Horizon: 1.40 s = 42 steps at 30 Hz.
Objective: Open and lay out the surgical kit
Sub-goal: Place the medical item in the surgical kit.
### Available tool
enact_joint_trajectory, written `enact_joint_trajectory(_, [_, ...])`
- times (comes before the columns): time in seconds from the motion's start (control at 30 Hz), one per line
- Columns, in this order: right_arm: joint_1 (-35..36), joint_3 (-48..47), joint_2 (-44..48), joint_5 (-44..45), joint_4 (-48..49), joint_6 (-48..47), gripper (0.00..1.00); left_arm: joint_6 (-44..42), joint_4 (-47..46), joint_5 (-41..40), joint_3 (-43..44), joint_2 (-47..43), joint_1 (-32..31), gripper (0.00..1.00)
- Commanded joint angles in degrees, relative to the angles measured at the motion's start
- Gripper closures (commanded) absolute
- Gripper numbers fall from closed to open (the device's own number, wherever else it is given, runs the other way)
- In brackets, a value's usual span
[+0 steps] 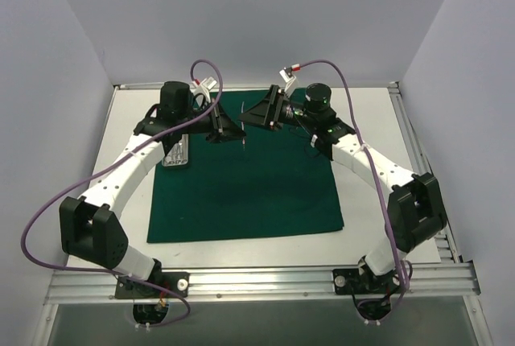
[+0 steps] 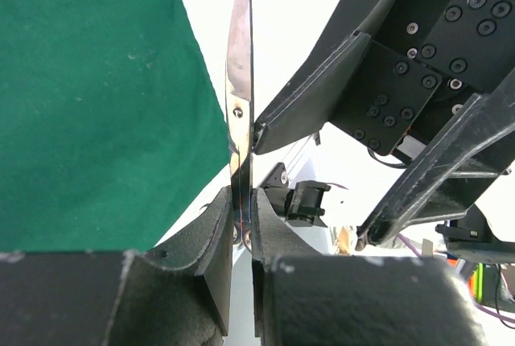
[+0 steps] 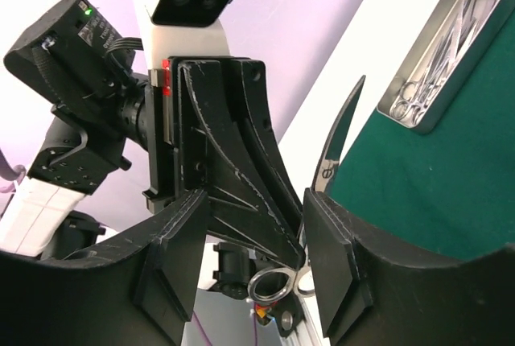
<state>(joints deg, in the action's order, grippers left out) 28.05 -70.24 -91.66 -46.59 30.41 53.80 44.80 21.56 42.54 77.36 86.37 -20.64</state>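
The dark green cloth drape [image 1: 241, 193] lies spread flat on the table, and the small silver tray [image 3: 455, 80] of instruments sits near its far left corner. The left gripper [image 2: 243, 201] is clenched on slim steel ring-handled scissors [image 2: 240, 64] and holds them roughly level high above the cloth, apparently to pass them over. The right gripper [image 3: 251, 225] has its fingers parted near the scissors' pivot, not yet grasping

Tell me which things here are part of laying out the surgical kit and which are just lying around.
Job:
green drape, spread flat
silver tray holding instruments, at the drape's edge
ring-handled scissors clamped in the left gripper, right gripper open beside them

Not the job:
purple cables
metal rail
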Motion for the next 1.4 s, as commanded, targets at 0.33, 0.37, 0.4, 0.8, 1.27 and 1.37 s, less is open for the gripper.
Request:
enact_joint_trajectory(0.33, [-0.37,1.86,1.74,-2.19,2.73,0.09,0.52,1.17,-5.57,4.65,-0.11,-3.4,-0.1,0.98])
enact_joint_trajectory(0.37, [-0.45,1.77,2.09,-1.93,2.11,-0.45,0.51,1.08,-5.57,4.65,-0.11,-3.49,-0.01,0.98])
enact_joint_trajectory(0.4, [-0.37,1.77,2.18,-1.93,1.06,-0.8,0.52,1.26,-5.65,4.74,-0.19,-3.57,-0.1,0.98])
enact_joint_trajectory(0.8, [-0.37,1.42,1.3,-2.37,-2.02,-3.44,0.53,2.23,-6.36,5.97,-0.98,-4.19,-0.01,0.98])
enact_joint_trajectory(1.27, [-0.28,2.56,-0.89,-7.29,7.55,1.83,0.76,3.54,-8.03,8.26,-4.41,-6.21,-0.01,0.98])
enact_joint_trajectory(1.37, [-0.19,2.83,-1.68,-8.16,10.18,3.32,0.9,3.72,-8.55,8.35,-4.24,-6.04,-0.01,0.98])
